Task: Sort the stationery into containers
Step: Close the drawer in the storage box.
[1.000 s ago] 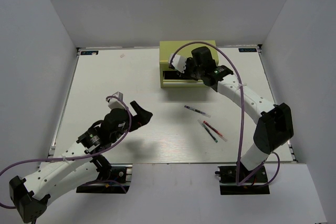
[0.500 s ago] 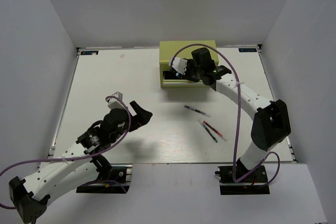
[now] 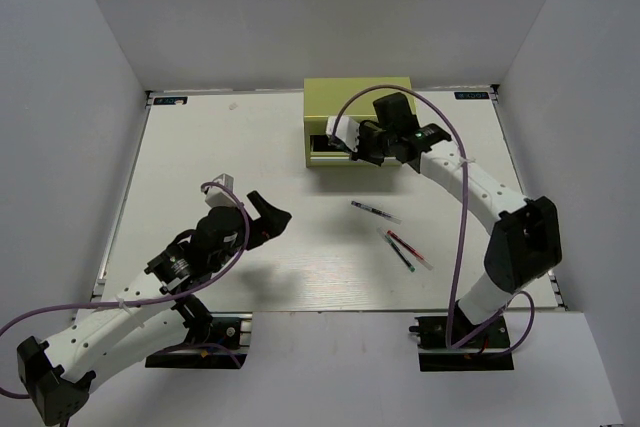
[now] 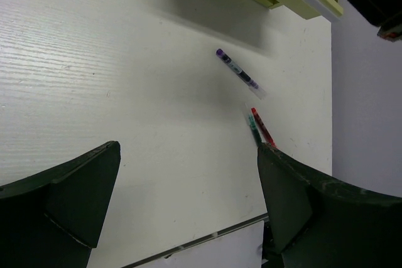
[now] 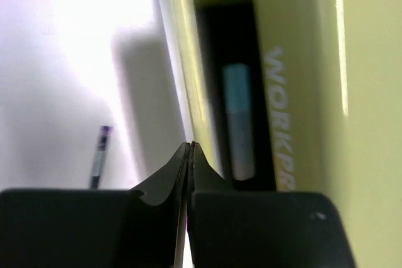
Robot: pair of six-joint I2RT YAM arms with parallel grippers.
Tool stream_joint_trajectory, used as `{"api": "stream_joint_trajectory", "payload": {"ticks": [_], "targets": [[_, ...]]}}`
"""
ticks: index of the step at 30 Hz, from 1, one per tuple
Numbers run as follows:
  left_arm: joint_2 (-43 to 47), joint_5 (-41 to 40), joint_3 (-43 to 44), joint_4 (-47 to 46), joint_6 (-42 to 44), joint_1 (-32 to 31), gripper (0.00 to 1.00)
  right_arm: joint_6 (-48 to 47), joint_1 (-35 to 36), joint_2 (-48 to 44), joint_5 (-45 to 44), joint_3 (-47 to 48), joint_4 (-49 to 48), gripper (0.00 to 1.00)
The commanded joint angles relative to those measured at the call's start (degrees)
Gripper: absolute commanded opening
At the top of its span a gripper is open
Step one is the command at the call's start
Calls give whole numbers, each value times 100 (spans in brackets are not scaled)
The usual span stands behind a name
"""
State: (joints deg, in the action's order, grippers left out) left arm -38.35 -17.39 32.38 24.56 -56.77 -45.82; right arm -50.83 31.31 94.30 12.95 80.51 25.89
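Near front edge, left of centre: left gripper (image 3: 267, 217) spread wide, empty. By far edge, right of centre: tool chest (image 3: 360, 95), drawer (image 3: 322, 153) open, blue marker (image 5: 237, 123) inside. Right gripper (image 3: 348, 142) pinched closed at drawer front. Toward right edge: clear pen (image 3: 375, 211), dark pen (image 3: 395, 249), red pen (image 3: 410, 247), well apart from both grippers.

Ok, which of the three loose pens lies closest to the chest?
The clear pen, purple-tipped and alone; the red pen and dark pen lie paired farther off.
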Motion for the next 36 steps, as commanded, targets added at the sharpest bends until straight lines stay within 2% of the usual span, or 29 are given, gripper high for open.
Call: {"api": "stream_joint_trajectory", "payload": {"ticks": [1,2,3,5,11,17,23,32,36], "targets": [[64,78,-56,-284,70,21,100,-611,-2,-623,1542,-227,732,0],[64,78,-56,-372,70,21,100,-900,7,-632,1622,-290,1134,0],[64,78,-117,-373,0,21,100,-1120,7,-624,1858,-438,1233,0],[64,78,-118,-443,-131,21,100,-1219,7,-545,1756,-518,1278,0],[-76,428,-372,-926,-273,21,100,-851,7,104,728,-466,637,0],[-305,543,-320,-1128,-273,21,100,19,15,483,-696,-334,-698,0],[-611,701,-320,-1567,-273,21,100,152,-11,879,-1715,-27,-1331,0],[-1438,754,-153,-2139,-220,21,100,205,-46,1424,-2288,605,-1525,0],[-1763,754,-92,-2402,-168,21,95,249,-55,1503,-2350,694,-1526,0]]}}
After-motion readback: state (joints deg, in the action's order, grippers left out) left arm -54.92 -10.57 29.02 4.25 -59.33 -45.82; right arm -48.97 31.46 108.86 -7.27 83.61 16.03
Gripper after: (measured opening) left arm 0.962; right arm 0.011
